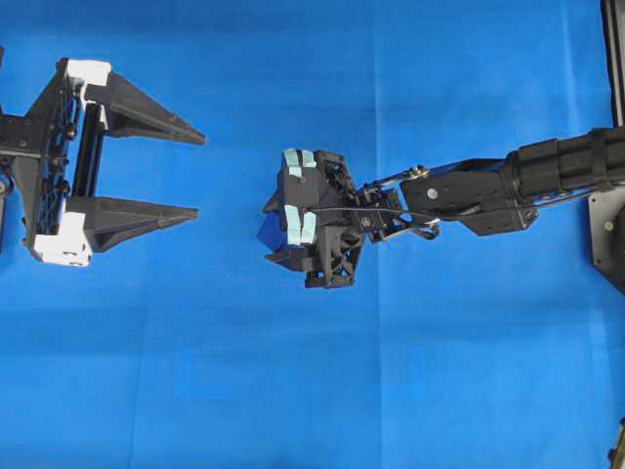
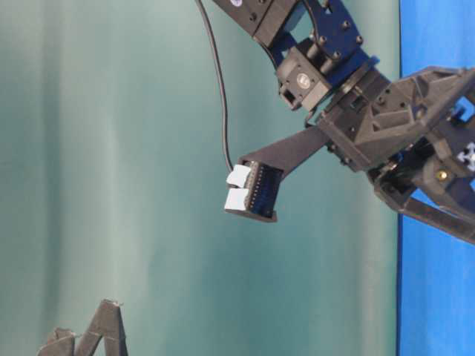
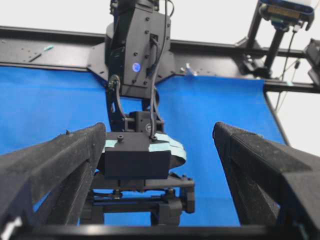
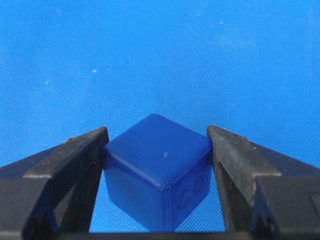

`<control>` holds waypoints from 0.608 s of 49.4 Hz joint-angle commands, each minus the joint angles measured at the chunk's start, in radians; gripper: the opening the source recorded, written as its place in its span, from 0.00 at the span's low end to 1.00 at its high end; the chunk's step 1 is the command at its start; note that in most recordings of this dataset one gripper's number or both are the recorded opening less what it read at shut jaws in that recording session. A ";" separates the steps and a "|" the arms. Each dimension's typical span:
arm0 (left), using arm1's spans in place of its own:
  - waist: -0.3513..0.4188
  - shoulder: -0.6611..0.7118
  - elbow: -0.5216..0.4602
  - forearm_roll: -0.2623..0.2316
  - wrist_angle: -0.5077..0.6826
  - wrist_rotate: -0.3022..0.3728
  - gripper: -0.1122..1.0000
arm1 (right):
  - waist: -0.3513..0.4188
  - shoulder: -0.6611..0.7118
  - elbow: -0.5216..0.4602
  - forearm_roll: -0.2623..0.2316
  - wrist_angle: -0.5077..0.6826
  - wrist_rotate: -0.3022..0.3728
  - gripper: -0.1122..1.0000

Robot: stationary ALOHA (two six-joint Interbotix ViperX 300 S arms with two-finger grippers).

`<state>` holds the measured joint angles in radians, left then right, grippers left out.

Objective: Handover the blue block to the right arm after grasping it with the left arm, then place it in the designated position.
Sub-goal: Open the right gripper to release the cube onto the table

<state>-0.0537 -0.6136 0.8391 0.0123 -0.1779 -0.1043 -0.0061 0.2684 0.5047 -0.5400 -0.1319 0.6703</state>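
The right tool (image 4: 157,165) pinches the small, hard, smooth blue block (image 4: 157,167) by two opposite edges, while the left tool (image 1: 190,174), well apart from the block, is spread wide.

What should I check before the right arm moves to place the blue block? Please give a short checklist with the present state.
1. Blue block sits between the right gripper fingers, both touching it: ok.
2. Block square in the grip: not ok, it sits corner-forward.
3. Left gripper open and apart from the right gripper: ok.
4. Blue cloth below the block bare of obstacles: ok.
5. Designated position marked: cannot tell, no marking shows.
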 commanded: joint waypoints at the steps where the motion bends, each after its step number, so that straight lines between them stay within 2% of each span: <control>1: -0.003 -0.005 -0.021 0.002 -0.009 0.002 0.94 | 0.000 -0.018 -0.015 0.003 -0.009 0.002 0.61; 16: -0.003 -0.005 -0.021 0.002 -0.009 0.002 0.94 | -0.002 -0.018 -0.018 0.017 -0.005 0.002 0.62; 24: -0.003 -0.005 -0.021 0.003 -0.009 0.002 0.94 | -0.008 -0.018 -0.017 0.040 0.009 0.002 0.94; 26: -0.002 -0.005 -0.021 0.002 -0.009 0.002 0.94 | -0.008 -0.018 -0.017 0.041 0.011 0.002 0.94; 30: -0.003 -0.005 -0.021 0.002 -0.009 0.002 0.94 | -0.008 -0.018 -0.015 0.043 0.012 0.002 0.87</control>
<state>-0.0537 -0.6136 0.8391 0.0123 -0.1779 -0.1028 -0.0138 0.2700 0.5047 -0.5016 -0.1181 0.6703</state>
